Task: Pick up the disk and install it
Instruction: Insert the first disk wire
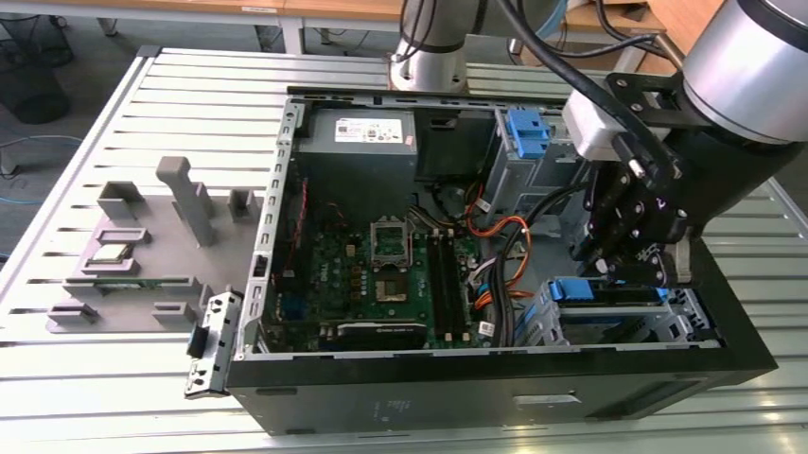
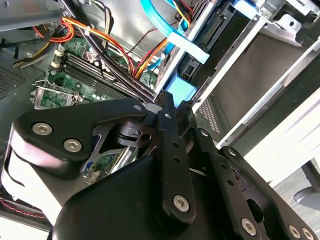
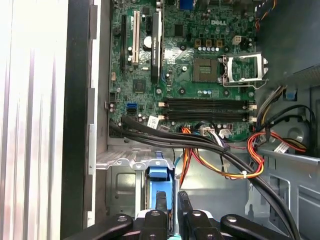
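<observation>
Disk seated in the bay, right at your gripper.
In the exterior view, your gripper (image 1: 635, 272) hangs just above the disk (image 1: 591, 289). In the first wrist view, its fingers (image 3: 160, 201) sit nearly pressed together, the blue caddy just beyond their tips.

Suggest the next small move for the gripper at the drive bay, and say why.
Probably a short, slow push straight along the bay. In the first wrist view the gripper sits right at the blue caddy end of the disk, which lies inside the metal drive bay, close to the cable bundle. Whether the caddy is fully seated is unclear, so only a small move seems wise.
</observation>
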